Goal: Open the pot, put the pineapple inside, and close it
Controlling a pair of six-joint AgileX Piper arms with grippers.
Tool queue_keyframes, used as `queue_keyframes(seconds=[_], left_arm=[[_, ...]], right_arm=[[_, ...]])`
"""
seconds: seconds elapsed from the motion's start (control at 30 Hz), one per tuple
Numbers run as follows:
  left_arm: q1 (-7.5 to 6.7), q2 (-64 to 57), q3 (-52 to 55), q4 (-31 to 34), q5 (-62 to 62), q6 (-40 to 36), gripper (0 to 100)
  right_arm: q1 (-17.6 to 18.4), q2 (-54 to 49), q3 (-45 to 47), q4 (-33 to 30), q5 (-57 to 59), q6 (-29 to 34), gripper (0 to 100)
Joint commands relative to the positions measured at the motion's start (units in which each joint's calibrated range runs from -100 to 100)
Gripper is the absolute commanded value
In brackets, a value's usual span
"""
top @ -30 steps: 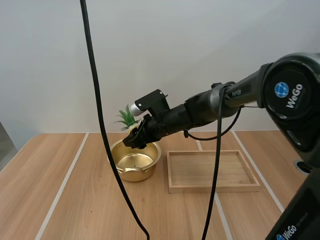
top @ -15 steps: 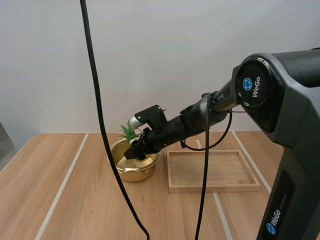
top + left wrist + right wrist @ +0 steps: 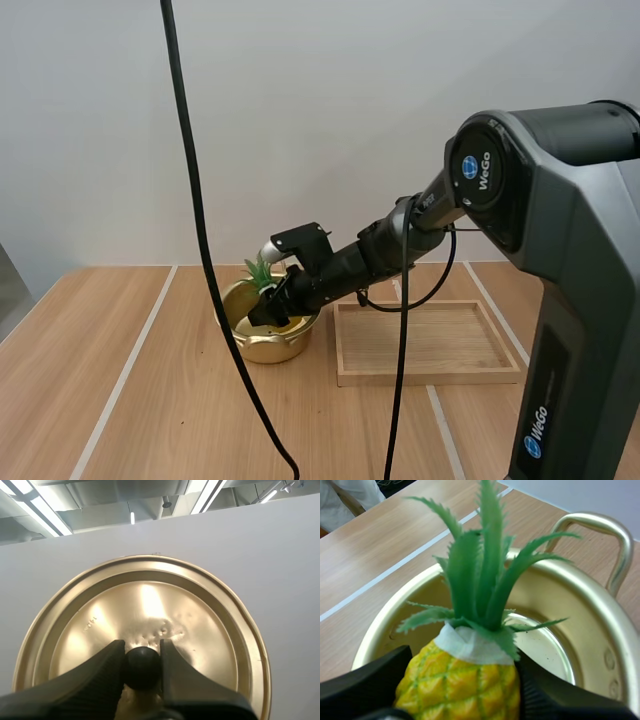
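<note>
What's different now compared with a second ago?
The right end effector, shut on the pineapple, has come down and carried the fruit from above the open pot to the level of its rim, over the inside. The pot and the wooden tray beside it have not moved.

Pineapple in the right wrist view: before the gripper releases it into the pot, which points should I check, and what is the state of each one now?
1. Pot open: ok. The lid is off, and the left gripper pinches it by its knob.
2. Grip on the pineapple: ok. The right gripper pinches its yellow body from both sides.
3. Pineapple over the pot's opening: ok. The pot's inside shows right beyond its leaves.
4. Pot's inside free: ok. The bottom is bare.
5. Pineapple low enough to release: cannot tell. Its underside is hidden.
</note>
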Motion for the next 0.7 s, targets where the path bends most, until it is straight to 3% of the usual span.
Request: queue_keyframes(seconds=[0.0, 0.37, 0.67], left_arm=[[-0.05, -0.47, -0.66, -0.12, -1.93, -0.17, 0], [-0.05, -0.47, -0.66, -0.12, -1.93, -0.17, 0], [-0.05, -0.47, -0.66, -0.12, -1.93, -0.17, 0]], right_arm=[[0.21, 0.37, -0.16, 1.46, -0.09, -0.22, 0], [2.96, 0.37, -0.16, 4.31, -4.86, -0.22, 0], [2.96, 0.37, -0.16, 4.61, -9.94, -0.22, 0]])
